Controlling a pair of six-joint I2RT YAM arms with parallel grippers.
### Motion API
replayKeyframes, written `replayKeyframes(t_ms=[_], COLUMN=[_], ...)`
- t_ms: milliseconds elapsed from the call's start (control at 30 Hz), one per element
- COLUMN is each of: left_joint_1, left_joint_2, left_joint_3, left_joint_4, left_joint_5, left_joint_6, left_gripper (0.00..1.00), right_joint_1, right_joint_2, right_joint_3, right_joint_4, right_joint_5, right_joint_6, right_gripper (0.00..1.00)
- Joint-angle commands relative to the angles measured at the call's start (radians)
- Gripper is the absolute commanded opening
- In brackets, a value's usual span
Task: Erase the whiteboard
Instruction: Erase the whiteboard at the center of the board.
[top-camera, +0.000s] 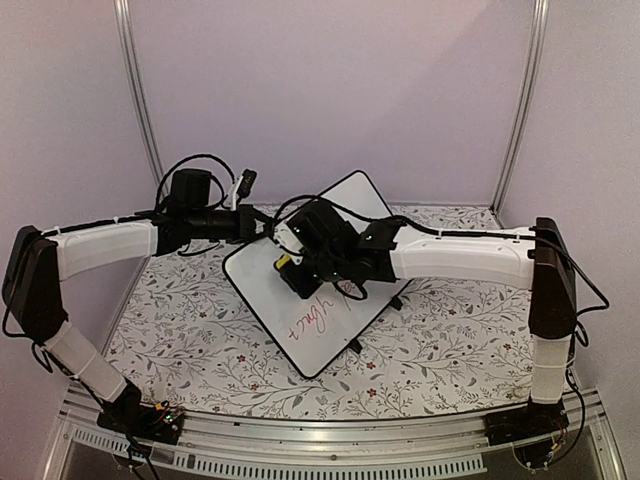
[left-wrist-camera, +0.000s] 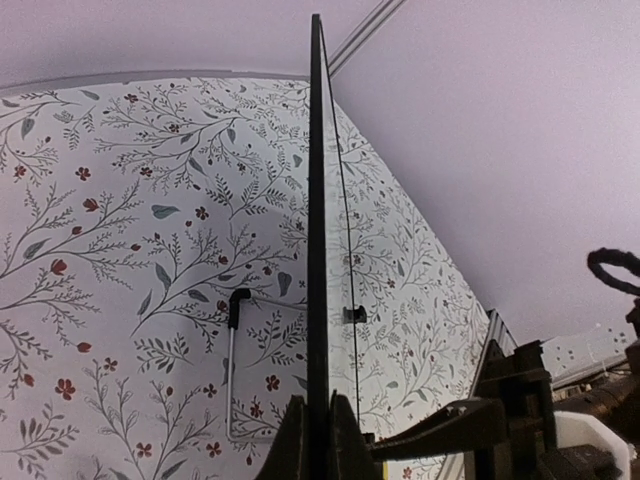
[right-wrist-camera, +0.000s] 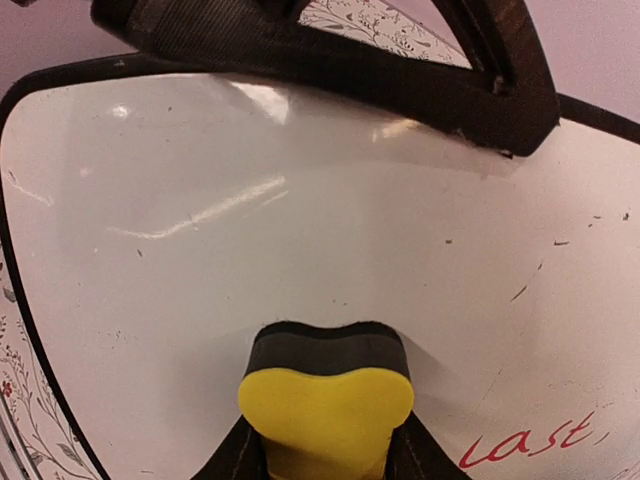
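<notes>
Whiteboard (top-camera: 300, 330) propped on floral tablecloth (top-camera: 440, 340).
We see left gripper (left-wrist-camera: 318, 440) clenched on its edge; right gripper (right-wrist-camera: 325, 455) grasping yellow eraser (right-wrist-camera: 325, 400) against its face, beside red writing (right-wrist-camera: 530, 440); right arm (top-camera: 460, 255) hides its centre.

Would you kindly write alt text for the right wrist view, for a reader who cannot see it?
A yellow eraser with a dark felt edge, held in the right gripper, rests against the whiteboard. At lower right sits red handwriting; the board above it looks mostly clean.
</notes>
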Motion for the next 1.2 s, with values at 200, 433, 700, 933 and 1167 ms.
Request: replayKeyframes(t_ms=[200,433,700,933,1167], left_joint_1=[-0.013,-0.013,-0.013,-0.013,-0.012], left_joint_2=[-0.037,-0.036,-0.036,-0.032,-0.032], left_joint_3=[-0.004,-0.005,-0.005,-0.005,-0.004], left_joint_4=[0.067,0.068,0.068,0.07,0.07], left_joint_5=[0.054,0.053,0.054,0.056,0.059], left_joint_6=[0.028,0.028,0.029,0.028,0.028], left_gripper=[0.0,0.0,0.0,0.0,0.0], right_joint_1=[-0.013,-0.012,-0.012,-0.012,-0.012], right_joint_2=[-0.021,-0.045,-0.062,-0.065,-0.005], right_joint_3=[-0.154,-0.202,-0.227,-0.204,-0.071], right_joint_4=[0.001,-0.001,-0.008,0.051,0.059], right_joint_5=[-0.064,-0.077,-0.071,-0.061,-0.046], right_joint_6=[0.05,0.054,0.051,0.047,0.011], right_gripper=[0.37,0.37,0.37,0.36,0.36])
